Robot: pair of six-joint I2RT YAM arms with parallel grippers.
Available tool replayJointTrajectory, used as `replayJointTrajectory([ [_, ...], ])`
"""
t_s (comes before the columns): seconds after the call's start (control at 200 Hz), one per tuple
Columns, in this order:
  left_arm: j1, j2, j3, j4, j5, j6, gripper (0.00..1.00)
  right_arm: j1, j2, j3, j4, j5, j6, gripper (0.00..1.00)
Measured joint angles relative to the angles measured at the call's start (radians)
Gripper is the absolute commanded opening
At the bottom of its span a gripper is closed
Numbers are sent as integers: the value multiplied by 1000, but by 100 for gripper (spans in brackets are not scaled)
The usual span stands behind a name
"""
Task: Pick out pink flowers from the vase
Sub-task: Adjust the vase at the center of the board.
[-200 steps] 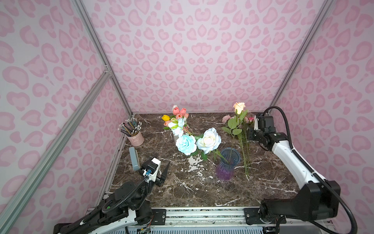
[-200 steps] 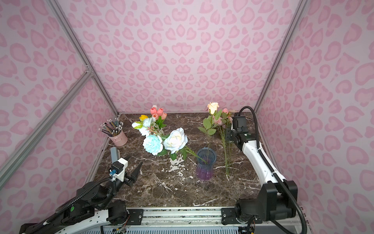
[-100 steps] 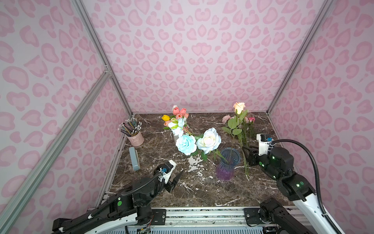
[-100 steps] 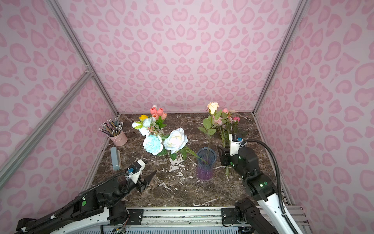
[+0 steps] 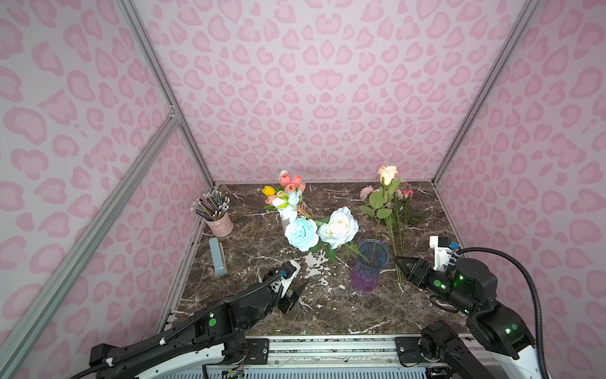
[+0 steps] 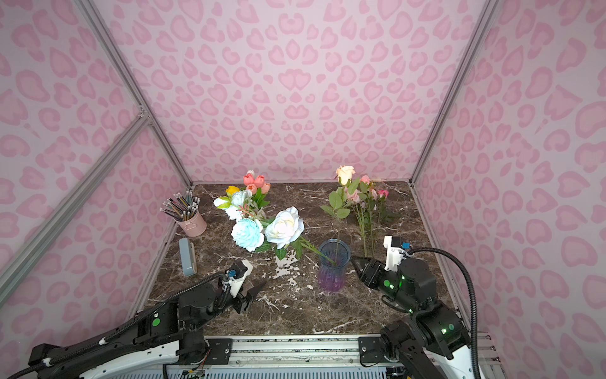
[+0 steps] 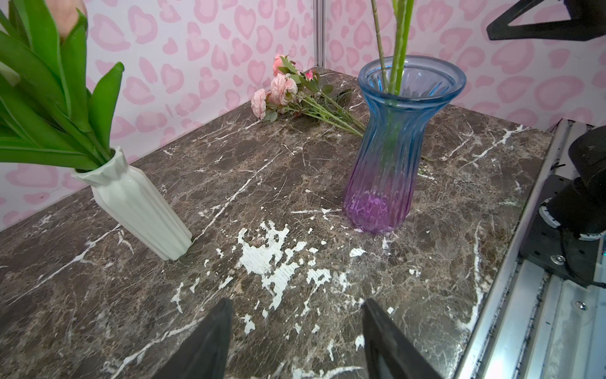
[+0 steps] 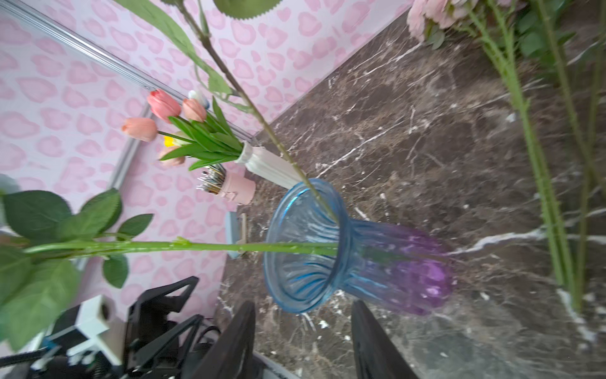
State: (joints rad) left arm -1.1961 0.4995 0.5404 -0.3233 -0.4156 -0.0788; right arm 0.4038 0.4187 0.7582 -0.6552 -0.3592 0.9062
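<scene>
Taking twelve o'clock as the back wall, the pink flowers (image 7: pixel 278 92) that are already out lie flat on the marble table (image 5: pixel 249 259) at about one o'clock. Their blooms point toward the wall and their stems run forward past the blue-to-purple glass vase (image 5: pixel 369 272) at three o'clock. That vase appears to hold only blue and white blooms (image 5: pixel 339 227) and a peach rose (image 5: pixel 387 173). So, as I judge it, the pink left to take is the salmon-pink tulips (image 5: pixel 290 180) in the white ribbed vase (image 7: pixel 137 206) at eleven o'clock, bunched with a yellow tulip (image 5: pixel 269 190). They should weigh next to nothing, with soft heads that crush, thin slick stems with some spring, and leaves packed into a narrow neck. The place to pinch is the bare stem just under a head, above the leaves, drawing along the vase's axis. That vase looks light and may lift or tip with the bunch, so it likely wants steadying. The left gripper (image 7: pixel 296 302) at seven o'clock and the right gripper (image 8: pixel 303 305), just beside the glass vase on its three-o'clock side, both have their jaws apart and empty.
</scene>
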Motion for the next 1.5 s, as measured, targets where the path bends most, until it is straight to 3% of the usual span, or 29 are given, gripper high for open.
replayJointTrajectory([
  [0.18, 0, -35, -8, 9, -13, -2, 65, 0, 16, -12, 9, -48, 130, 53],
  [0.585, 0, -92, -13, 8, -60, 2, 65, 46, 80, -92, 61, -50, 222, 53],
  [0.82, 0, -115, -13, 8, -64, 3, 65, 143, 133, -142, 158, 10, 281, 40],
  [1.065, 0, -132, -13, 7, -74, 13, 65, 158, 150, -171, 249, 76, 317, 32],
  [1.5, 0, -123, -13, 7, -82, 28, 65, 159, 198, -193, 386, 135, 339, 26],
])
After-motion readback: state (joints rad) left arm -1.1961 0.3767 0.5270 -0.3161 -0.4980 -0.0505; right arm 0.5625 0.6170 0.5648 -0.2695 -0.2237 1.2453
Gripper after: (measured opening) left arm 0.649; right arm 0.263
